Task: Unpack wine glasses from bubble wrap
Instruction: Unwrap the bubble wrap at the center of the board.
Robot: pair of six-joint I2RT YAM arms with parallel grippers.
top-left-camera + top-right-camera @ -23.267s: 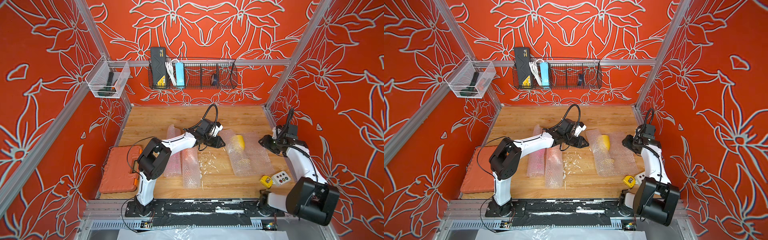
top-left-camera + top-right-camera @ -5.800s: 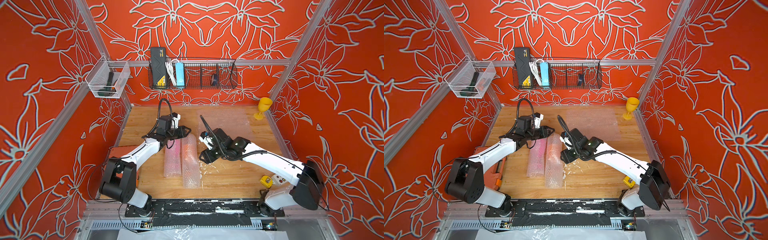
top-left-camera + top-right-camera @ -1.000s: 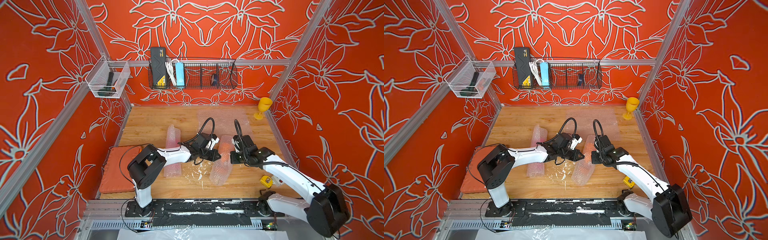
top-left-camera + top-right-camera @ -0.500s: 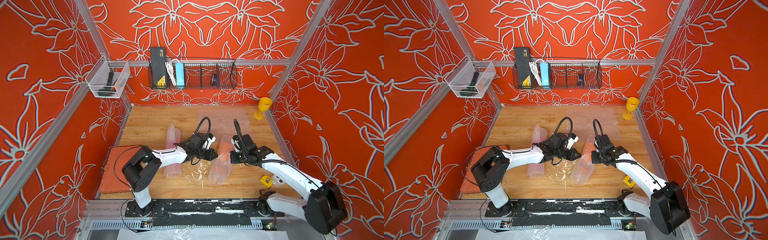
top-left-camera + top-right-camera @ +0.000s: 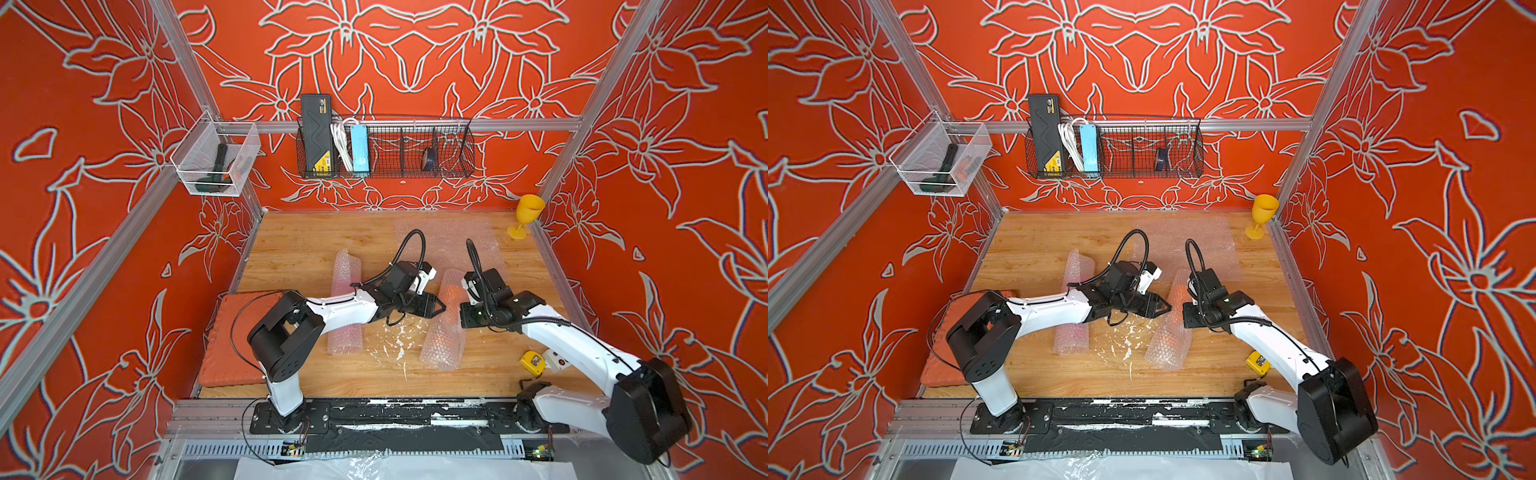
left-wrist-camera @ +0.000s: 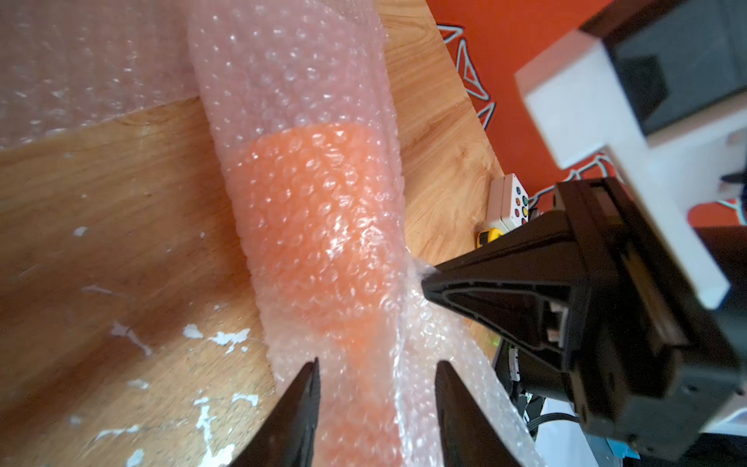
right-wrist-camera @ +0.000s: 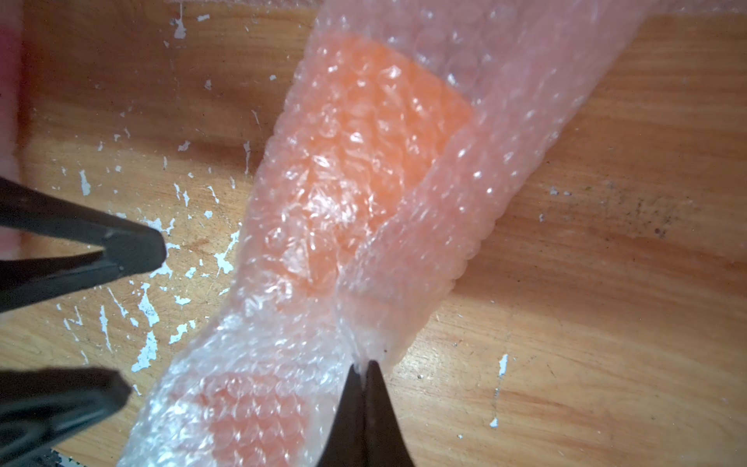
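The orange goblet [image 6: 315, 226], rolled in bubble wrap [image 6: 291, 81], is laid on the table [image 7: 606, 283] between the closed right fingers [image 7: 380, 424], by which the wrap's loose edge is pinched, and the open left fingers [image 6: 299, 416], just beside the roll. The wrap is judged light, soft and slippery; its free edge is best taken.

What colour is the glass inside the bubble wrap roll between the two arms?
Orange; the glass shows through the bubble wrap best in the left wrist view.
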